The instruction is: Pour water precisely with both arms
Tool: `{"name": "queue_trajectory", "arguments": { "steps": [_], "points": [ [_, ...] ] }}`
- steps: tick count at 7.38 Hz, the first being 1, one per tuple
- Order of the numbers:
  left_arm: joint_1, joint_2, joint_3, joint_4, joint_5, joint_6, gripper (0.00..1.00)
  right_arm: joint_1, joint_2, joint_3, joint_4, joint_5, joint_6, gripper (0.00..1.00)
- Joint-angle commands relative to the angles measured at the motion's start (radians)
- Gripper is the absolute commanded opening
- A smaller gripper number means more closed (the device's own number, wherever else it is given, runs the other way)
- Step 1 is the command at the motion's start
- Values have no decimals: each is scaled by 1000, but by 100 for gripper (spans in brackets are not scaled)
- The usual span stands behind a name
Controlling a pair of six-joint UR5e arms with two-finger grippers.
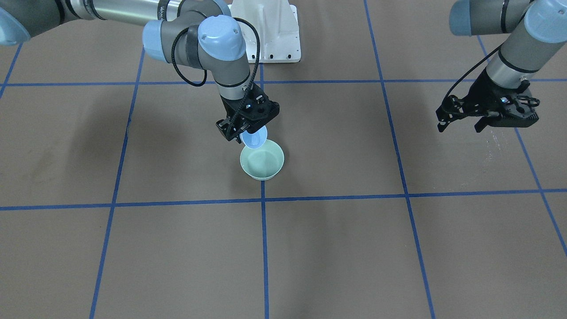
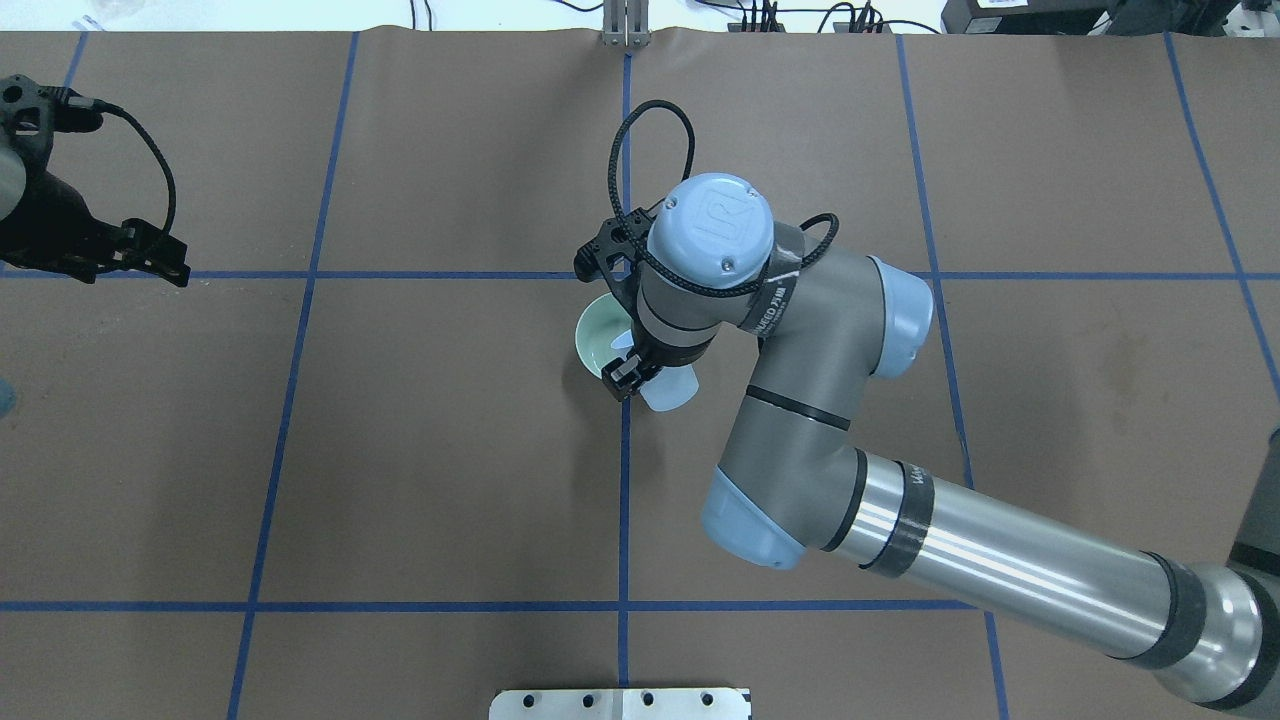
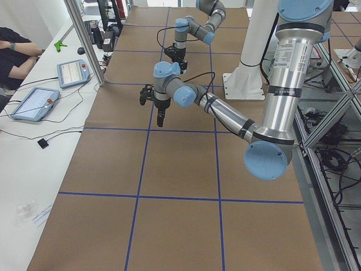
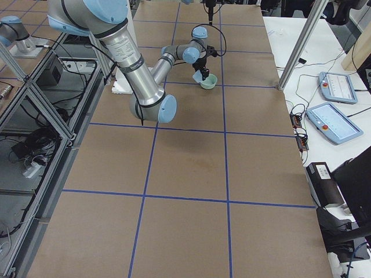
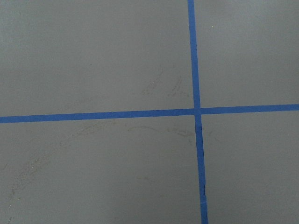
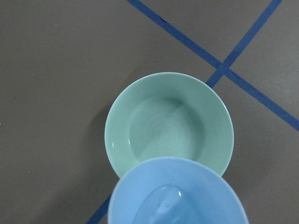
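My right gripper (image 1: pixel 242 132) is shut on the rim of a pale blue cup (image 1: pixel 254 138) and holds it tilted over the near rim of a mint green bowl (image 1: pixel 262 160) on the brown table. In the right wrist view the cup (image 6: pixel 177 198) overlaps the bowl's (image 6: pixel 168 123) lower edge, and a faint sheen shows inside both. In the overhead view the bowl (image 2: pixel 598 335) is half hidden under the right wrist, with the cup (image 2: pixel 670 388) beside it. My left gripper (image 1: pixel 460 126) hangs open and empty far off to the side, above bare table.
Blue tape lines (image 1: pixel 263 199) divide the brown table into squares. The white pedestal (image 1: pixel 272 31) stands behind the bowl. In the exterior right view, tablets (image 4: pixel 333 121) and cables lie on the white side bench. The left wrist view shows only a tape crossing (image 5: pixel 196 111).
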Motion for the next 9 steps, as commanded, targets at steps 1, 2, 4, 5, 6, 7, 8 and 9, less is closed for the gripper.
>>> {"name": "queue_trajectory", "arguments": {
  "steps": [1,2,4,5,6,7,8,9],
  "points": [
    [-6,0,-4,0,-1,0,100,0,34,-47,-61,16,-28,0],
    [-6,0,-7,0,-1,0,100,0,34,-46,-98,21,-29,0],
    [-12,0,-9,1,-13,0,100,0,37,-59,-130,38,-33,0],
    [-15,0,-7,2,-13,0,100,9,60,-84,-156,68,-33,0],
    [-15,0,-9,0,-13,0,100,14,120,-139,-222,70,-58,0],
    [-15,0,-9,1,-13,0,100,26,154,-155,-273,79,-74,0],
    [-15,1,-18,2,-13,0,100,31,192,-187,-334,84,-95,0],
    [-16,1,-26,3,-13,-2,100,32,244,-248,-377,79,-111,0]
  ]
}}
